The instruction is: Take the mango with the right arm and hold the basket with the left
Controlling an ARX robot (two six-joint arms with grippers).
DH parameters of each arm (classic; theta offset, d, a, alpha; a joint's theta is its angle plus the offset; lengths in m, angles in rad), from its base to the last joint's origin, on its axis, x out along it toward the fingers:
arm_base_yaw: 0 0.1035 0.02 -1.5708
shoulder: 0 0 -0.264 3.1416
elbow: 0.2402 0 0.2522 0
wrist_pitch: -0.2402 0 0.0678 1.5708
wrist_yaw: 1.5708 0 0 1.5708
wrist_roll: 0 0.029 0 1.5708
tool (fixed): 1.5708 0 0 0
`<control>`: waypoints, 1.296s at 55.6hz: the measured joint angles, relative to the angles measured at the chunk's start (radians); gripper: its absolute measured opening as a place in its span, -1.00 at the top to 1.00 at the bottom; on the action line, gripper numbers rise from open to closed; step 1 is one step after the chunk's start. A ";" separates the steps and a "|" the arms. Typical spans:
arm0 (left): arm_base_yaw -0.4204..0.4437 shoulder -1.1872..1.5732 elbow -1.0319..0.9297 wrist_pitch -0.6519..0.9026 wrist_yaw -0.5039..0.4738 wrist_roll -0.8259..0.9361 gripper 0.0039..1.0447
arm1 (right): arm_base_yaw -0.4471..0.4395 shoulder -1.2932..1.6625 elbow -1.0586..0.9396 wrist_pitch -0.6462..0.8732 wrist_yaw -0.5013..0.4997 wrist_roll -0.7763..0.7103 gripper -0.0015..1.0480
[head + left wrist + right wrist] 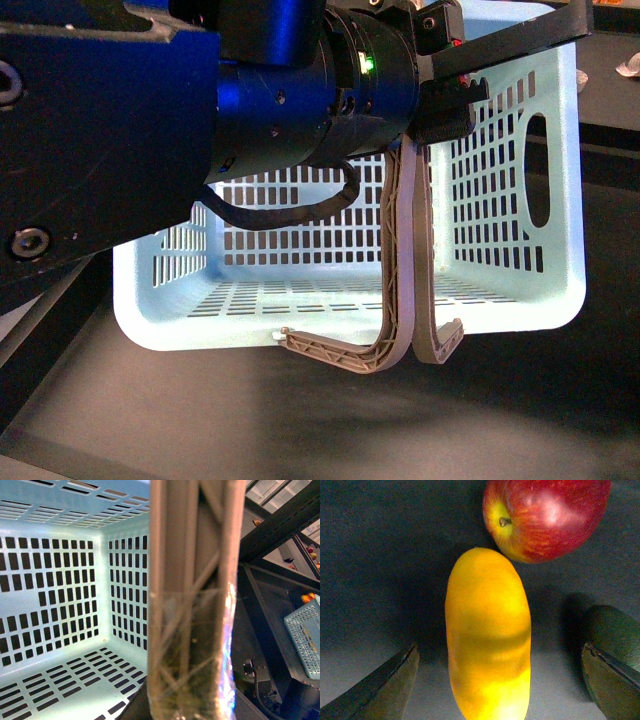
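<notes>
The light blue basket [510, 180] hangs upright above the dark table, its open mouth facing me. My left gripper [440, 75] is shut on the basket's two grey-brown handles [408, 250], which stand up together. In the left wrist view the taped handle [190, 605] fills the middle and the basket's slotted inside [55, 595] shows beside it. In the right wrist view the yellow-orange mango [487, 630] lies on the dark surface between the fingers of my open right gripper [500, 680], not touched by either. My right gripper is out of the front view.
A red apple [547, 515] lies against the mango's far end. A dark green rounded thing [615, 630] lies beside one right finger. A second small blue basket [305, 635] stands on the dark surface farther along. The left arm [150, 120] blocks the front view's upper left.
</notes>
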 joint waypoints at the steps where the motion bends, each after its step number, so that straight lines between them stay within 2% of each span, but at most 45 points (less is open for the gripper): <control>1: 0.000 0.000 0.000 0.000 0.000 0.000 0.89 | -0.001 0.004 0.003 -0.001 0.002 -0.001 -0.85; 25: 0.000 0.000 0.000 0.000 -0.003 0.000 0.89 | -0.028 0.095 0.115 -0.036 0.031 -0.007 -0.85; 36: 0.000 0.000 0.000 0.000 -0.002 0.000 0.89 | -0.040 0.096 0.117 -0.037 0.027 -0.005 -0.37; 42: 0.000 0.000 0.000 0.000 -0.002 0.000 0.89 | -0.048 0.077 0.103 -0.045 0.012 0.001 -0.17; 48: 0.000 0.000 0.000 0.000 -0.002 0.000 0.89 | -0.050 0.030 0.070 -0.060 -0.016 0.018 -0.05; 60: 0.000 0.000 0.000 0.000 -0.002 0.000 0.89 | -0.014 -0.159 -0.030 -0.114 -0.117 0.090 -0.01; 66: 0.000 0.000 0.000 0.000 -0.002 0.000 0.89 | 0.040 -0.308 -0.092 -0.155 -0.184 0.149 0.00; 72: 0.000 0.000 0.000 0.000 -0.001 0.000 0.89 | 0.132 -0.528 -0.162 -0.220 -0.262 0.229 0.00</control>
